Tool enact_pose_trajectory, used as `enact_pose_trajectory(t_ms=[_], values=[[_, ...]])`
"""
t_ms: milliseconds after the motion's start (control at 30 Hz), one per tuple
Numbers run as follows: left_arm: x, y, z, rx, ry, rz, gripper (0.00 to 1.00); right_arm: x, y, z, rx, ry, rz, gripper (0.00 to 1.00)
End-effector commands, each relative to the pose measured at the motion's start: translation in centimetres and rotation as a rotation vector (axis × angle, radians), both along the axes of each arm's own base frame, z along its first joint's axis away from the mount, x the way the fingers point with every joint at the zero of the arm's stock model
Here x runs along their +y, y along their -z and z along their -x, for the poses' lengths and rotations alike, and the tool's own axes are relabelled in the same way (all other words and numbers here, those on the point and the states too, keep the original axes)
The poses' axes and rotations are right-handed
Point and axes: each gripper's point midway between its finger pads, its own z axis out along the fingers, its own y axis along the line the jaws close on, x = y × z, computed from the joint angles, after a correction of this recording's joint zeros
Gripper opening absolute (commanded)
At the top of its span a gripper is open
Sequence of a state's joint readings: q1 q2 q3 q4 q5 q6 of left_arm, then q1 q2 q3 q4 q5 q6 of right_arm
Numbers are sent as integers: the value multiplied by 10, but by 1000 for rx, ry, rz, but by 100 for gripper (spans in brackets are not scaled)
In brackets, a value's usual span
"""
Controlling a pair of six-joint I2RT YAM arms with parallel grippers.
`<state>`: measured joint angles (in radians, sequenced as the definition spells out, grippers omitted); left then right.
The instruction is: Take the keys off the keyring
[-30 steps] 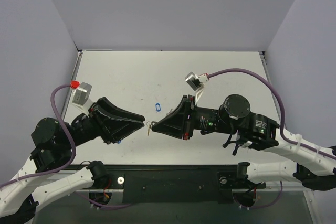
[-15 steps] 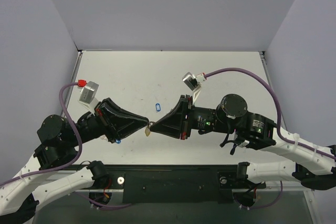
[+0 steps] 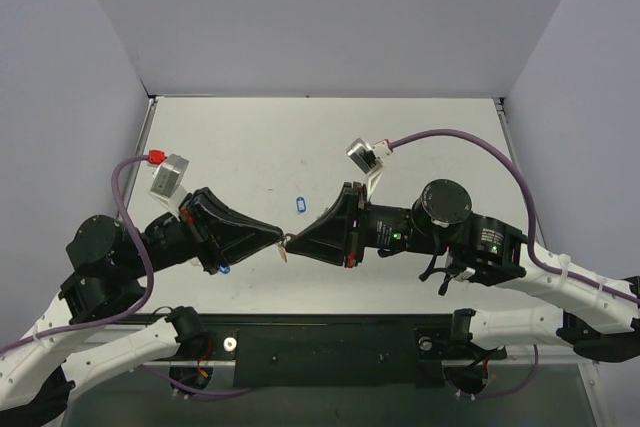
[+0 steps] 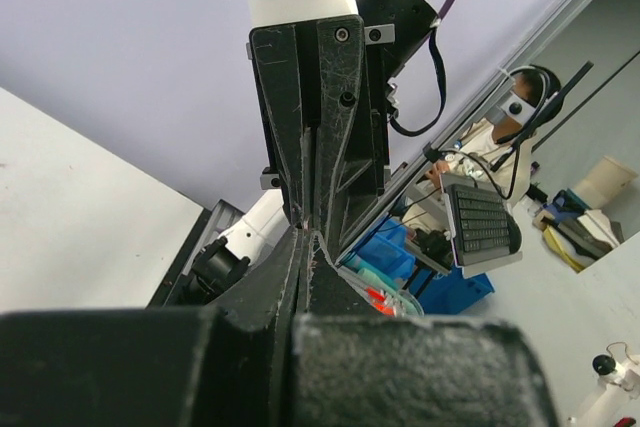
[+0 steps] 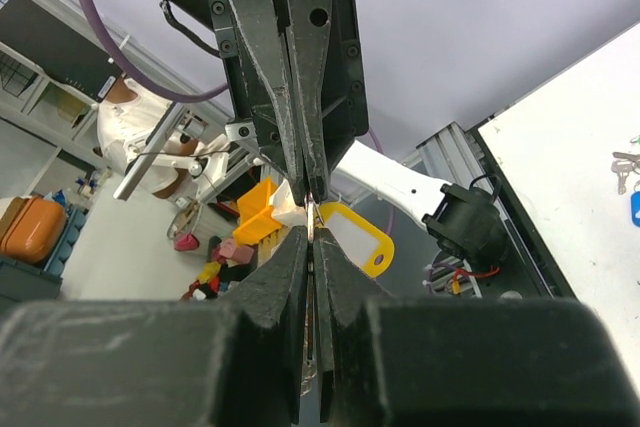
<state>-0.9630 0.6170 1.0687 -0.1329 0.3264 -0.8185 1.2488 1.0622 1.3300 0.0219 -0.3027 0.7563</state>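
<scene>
Reaches in from 9 o'clock with the left gripper point(image 3: 277, 237) and from 3 o'clock with the right gripper point(image 3: 291, 242), meeting tip to tip above the middle of the table point(image 3: 420, 137). Pinches the left fingers fully together and the right fingers nearly so, with a narrow gap visible in the right wrist view, at the thin metal end of the keyring point(image 5: 355, 235). Cannot tell the exact part gripped by each. Holds the keyring clear of the table, with its yellow tag dangling at 6 o'clock from the joined tips in the top view and at 4 o'clock from them in the right wrist view. Leaves a blue tag point(image 3: 299, 205) flat on the table at 1 o'clock from the tips, near but apart. Shows, at the 3 o'clock edge of the right wrist view, small silver keys point(image 5: 622, 169) lying on the table just beside that blue tag.
</scene>
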Motion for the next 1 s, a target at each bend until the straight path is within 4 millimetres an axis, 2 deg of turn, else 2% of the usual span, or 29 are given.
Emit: enact_pose_trajectory(t_ms=[0, 267, 967], values=[[2, -7, 16, -63, 65, -61, 0, -3, -29, 1, -30, -2, -89, 0], [-5, 9, 28, -55, 162, -195, 0, 0, -24, 2, -25, -13, -65, 0], [-24, 23, 35, 2, 294, -243, 0, 5, -19, 5, -33, -27, -37, 0]])
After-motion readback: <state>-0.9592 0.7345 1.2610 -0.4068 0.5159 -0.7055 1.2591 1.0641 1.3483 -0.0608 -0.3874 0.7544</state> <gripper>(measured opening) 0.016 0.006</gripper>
